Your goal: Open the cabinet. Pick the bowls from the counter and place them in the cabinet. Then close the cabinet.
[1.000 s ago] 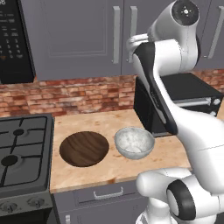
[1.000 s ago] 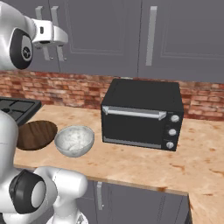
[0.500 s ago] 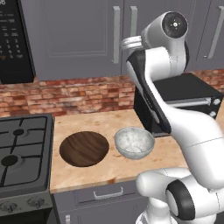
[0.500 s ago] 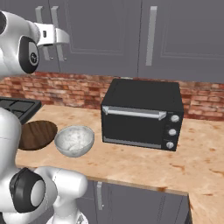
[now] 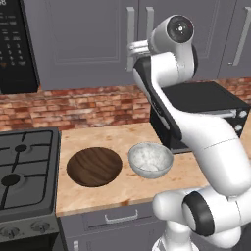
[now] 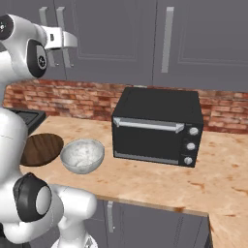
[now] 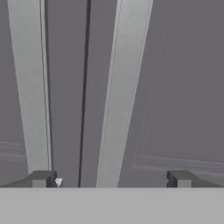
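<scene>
Cabinet doors came first: the wide grey wall cabinet (image 5: 93, 39) with 2 panelled doors hung shut above the counter, its 2 long vertical silver bar handles (image 7: 124, 92) meeting at the middle seam. In the hand view the right-hand bar ran between the 2 dark fingertips (image 7: 180, 178), and the left-hand bar stood just over the other tip.

Compared with 1 second earlier, the white arm had swung leftward along the cabinet front, bringing the two-finger gripper (image 6: 65, 39) from beside the handles to just in front of them. Its jaws stood spread wide, pinching nothing. That put it in line to close on a handle, so the opening step looked about to begin; no door was ajar yet.

Below, both bowls sat untouched on the light tan mottled countertop (image 5: 98, 196): the wide shallow dark-brown wood-grain bowl (image 5: 94, 166) beside the black gas stove (image 5: 24, 171), and the smaller white-grey speckled bowl (image 5: 150, 160) just right of it, near the black toaster oven (image 6: 157, 126).
</scene>
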